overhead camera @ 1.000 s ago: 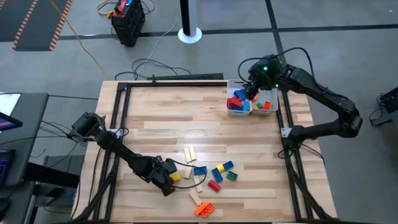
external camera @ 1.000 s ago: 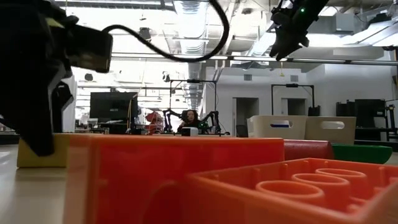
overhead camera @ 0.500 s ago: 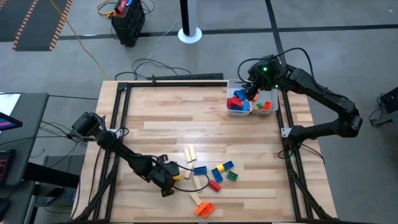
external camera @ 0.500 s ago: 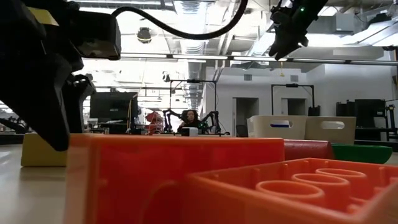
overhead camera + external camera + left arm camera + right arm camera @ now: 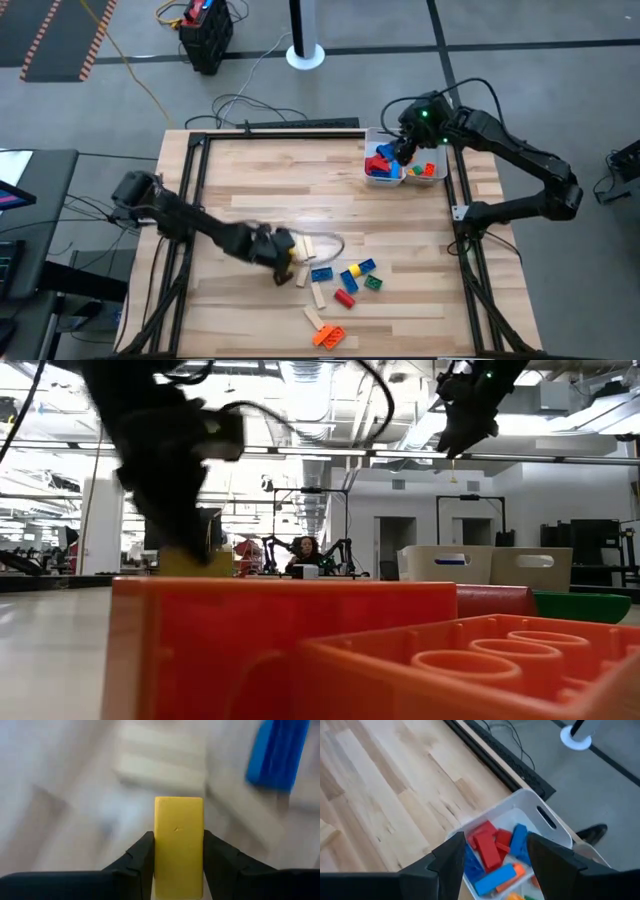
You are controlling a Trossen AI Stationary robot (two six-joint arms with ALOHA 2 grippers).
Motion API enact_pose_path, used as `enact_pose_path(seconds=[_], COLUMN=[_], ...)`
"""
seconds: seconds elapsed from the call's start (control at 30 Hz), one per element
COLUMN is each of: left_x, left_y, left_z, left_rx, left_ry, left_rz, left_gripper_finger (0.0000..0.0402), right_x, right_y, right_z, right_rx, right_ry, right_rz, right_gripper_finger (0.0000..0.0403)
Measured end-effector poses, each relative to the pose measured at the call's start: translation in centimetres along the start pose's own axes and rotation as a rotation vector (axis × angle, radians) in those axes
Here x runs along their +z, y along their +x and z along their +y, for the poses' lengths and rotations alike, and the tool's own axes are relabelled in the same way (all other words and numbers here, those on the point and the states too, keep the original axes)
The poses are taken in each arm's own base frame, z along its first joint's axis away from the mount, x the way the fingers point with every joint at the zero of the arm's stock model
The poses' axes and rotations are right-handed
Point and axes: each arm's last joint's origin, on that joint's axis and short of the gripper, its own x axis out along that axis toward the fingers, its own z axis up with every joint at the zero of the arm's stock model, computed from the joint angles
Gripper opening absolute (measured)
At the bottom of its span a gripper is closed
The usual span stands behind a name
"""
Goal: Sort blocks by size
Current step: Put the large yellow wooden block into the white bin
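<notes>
My left gripper (image 5: 284, 256) is shut on a yellow block (image 5: 178, 837) above the near middle of the table; in the low view the block (image 5: 196, 561) shows under the dark fingers. Loose blocks lie on the table to its right: blue (image 5: 321, 273), green (image 5: 373, 283), red (image 5: 345, 297), orange (image 5: 330, 335), and pale wooden bars (image 5: 306, 248). My right gripper (image 5: 405, 150) hangs open over a white tray (image 5: 372, 140) at the far right, with nothing between its fingers (image 5: 454, 851). Red and blue blocks (image 5: 490, 851) lie in that tray. My left gripper pinches the yellow block's two long sides (image 5: 159, 845) between its two fingers. The fingers come from above, slanting down, and lie along the block, whose free end sticks out past the fingertips. The block hangs clear of the table.
A second white tray (image 5: 441, 178) with orange and green blocks stands right of the first. A black frame (image 5: 190, 200) runs along the table's edges. The table's left half and middle are bare wood (image 5: 260, 190). An orange block (image 5: 300, 650) fills the low view's foreground.
My left gripper has taken hold of the yellow block, which lay on the table near the front, and has lifted it clear. It has carried the block toward the table's far edge and a little right, to beside the wooden bars.
</notes>
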Motion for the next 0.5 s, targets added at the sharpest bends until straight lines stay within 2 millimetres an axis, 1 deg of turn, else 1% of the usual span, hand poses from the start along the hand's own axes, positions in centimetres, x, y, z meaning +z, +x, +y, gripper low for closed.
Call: enact_pose_path(seconds=[0.1,0.17,0.27,0.37,0.5], left_x=[2.8,4.8,7.8,10.2,12.5], left_y=[-0.9,-1.4,-1.8,-1.9,-2.0], left_z=[1.7,3.0,5.1,7.0,9.3], left_rx=[-0.031,-0.061,-0.123,-0.231,-0.4], left_ry=[-0.016,-0.031,-0.083,-0.143,-0.221], left_rz=[-0.099,-0.183,-0.301,-0.382,-0.445], left_gripper_finger=[0.0123,0.0123,0.0123,0.0123,0.0123], right_x=[-0.3,-0.6,-1.7,-2.3,-2.7], right_y=[0.2,0.8,2.1,2.9,3.4], right_z=[0.2,0.8,1.7,2.8,5.4], right_rx=[0.032,0.107,0.186,0.273,0.365], right_ry=[0.0,0.013,0.016,-0.007,-0.146], right_rz=[0.02,0.021,0.051,0.043,-0.023], right_gripper_finger=[0.0237,0.0237,0.0237,0.0237,0.0237])
